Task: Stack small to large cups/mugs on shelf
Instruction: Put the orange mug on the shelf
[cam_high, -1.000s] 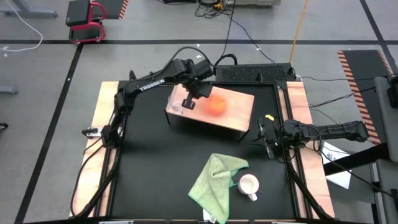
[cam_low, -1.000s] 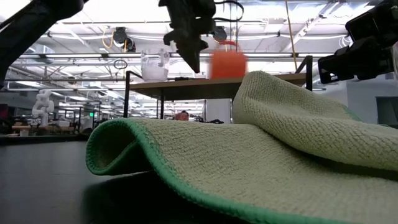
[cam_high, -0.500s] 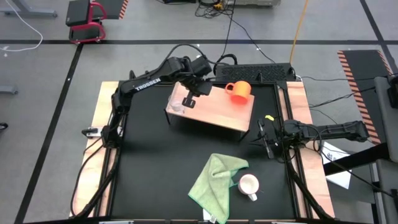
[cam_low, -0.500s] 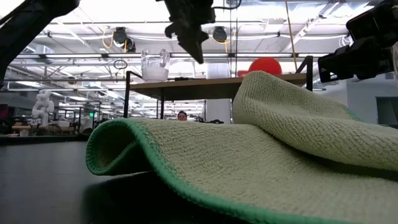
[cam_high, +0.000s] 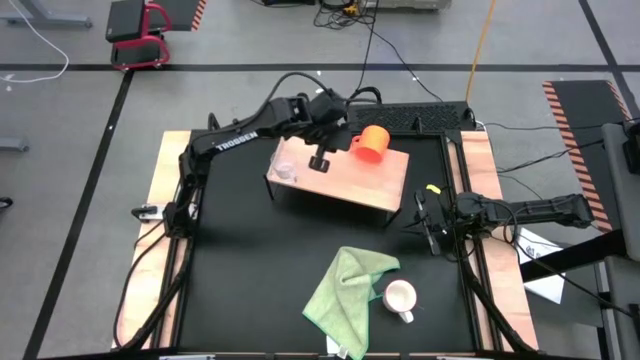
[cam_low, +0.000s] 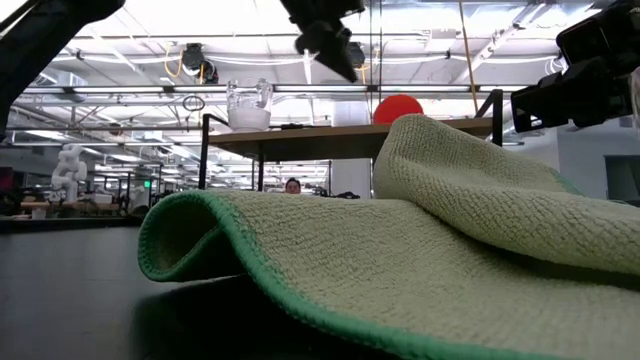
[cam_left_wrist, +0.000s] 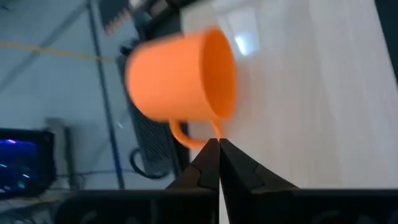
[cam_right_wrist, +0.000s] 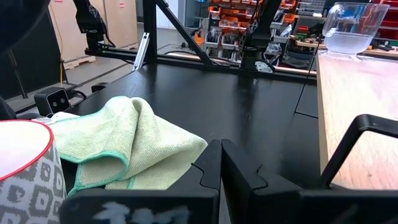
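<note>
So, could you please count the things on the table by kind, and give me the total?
Cups and mugs: 3 (small clear glass cup, orange plastic-looking mug with handle, white ceramic-looking mug with handle)
Cloths: 1 (light green folded cloth)
Shelves: 1 (low light-wood rectangular shelf)
Total: 5

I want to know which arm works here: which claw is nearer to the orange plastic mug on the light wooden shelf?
Left. The left claw hangs over the shelf just beside the orange mug; the right claw waits off the shelf's right end, farther away.
</note>
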